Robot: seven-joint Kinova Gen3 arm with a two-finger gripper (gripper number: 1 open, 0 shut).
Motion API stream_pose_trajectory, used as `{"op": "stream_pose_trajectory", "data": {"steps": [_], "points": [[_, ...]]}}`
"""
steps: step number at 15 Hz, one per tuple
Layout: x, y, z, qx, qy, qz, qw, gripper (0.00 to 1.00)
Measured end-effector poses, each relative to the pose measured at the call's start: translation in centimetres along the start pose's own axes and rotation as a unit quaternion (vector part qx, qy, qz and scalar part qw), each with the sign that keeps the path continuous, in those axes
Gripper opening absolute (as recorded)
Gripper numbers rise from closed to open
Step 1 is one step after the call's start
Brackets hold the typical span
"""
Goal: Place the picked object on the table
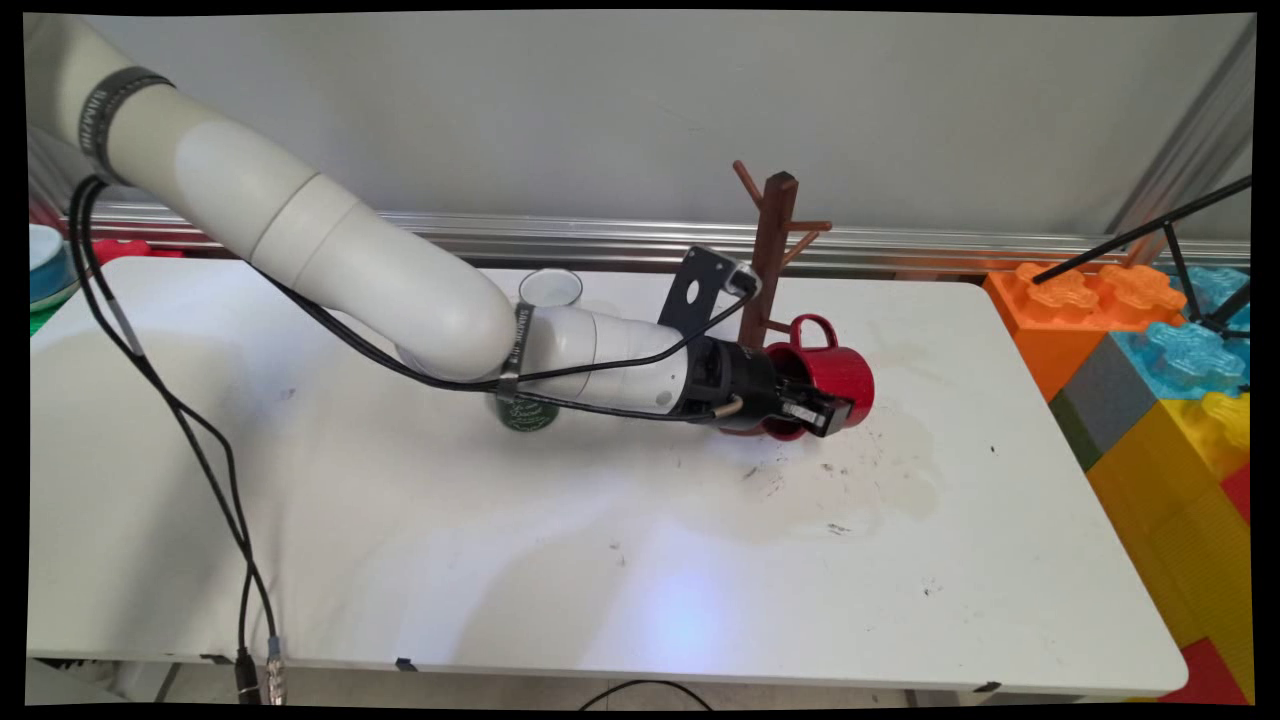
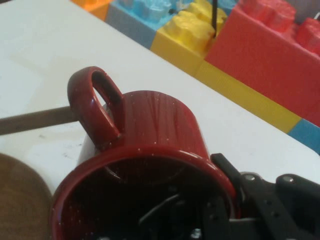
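Red glossy ceramic mug (image 1: 835,375) is what your black two-finger gripper (image 1: 812,412) has hold of: you can see it held on its side, mouth turned back toward the wrist and base pointing toward the table's right end, its long axis running almost in line with the forearm. In the hand view the mug (image 2: 155,135) fills the frame with its loop handle (image 2: 95,105) standing up and to the left of the rim, while one finger (image 2: 235,182) lies outside the wall at the lower right and the other appears to reach inside the dark mouth, so the jaws read as pinched across the rim wall on the side away from the handle. The mug hangs clear of the white table (image 1: 600,560). Just behind the mug stands the dark brown wooden mug tree (image 1: 774,250) with its angled pegs, its round base (image 2: 20,200) showing at the lower left of the hand view; the handle is on the tree's side. Partly hidden behind the forearm you have a clear glass tumbler (image 1: 550,288) and a dark green can with pale script lettering (image 1: 525,415) that is too far hidden to read. Large orange, blue and yellow plastic building blocks (image 1: 1150,340) are stacked off the table's right end.
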Motion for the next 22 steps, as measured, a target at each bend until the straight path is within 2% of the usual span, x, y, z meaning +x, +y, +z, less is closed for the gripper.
{"op": "stream_pose_trajectory", "data": {"steps": [6, 10, 13, 19, 22], "points": [[0.4, 0.8, -1.6, -0.016, 0.002, 0.047, 0.9988, 0.00], [0.4, 0.6, -2.8, -0.014, -0.027, 0.094, 0.9951, 0.00], [0.6, 0.6, -4.3, -0.005, -0.059, 0.133, 0.9893, 0.00], [1.4, 0.7, -6.7, 0.006, -0.094, 0.179, 0.9793, 0.00], [1.9, 0.9, -8.3, 0.010, -0.119, 0.206, 0.9711, 0.00]]}}
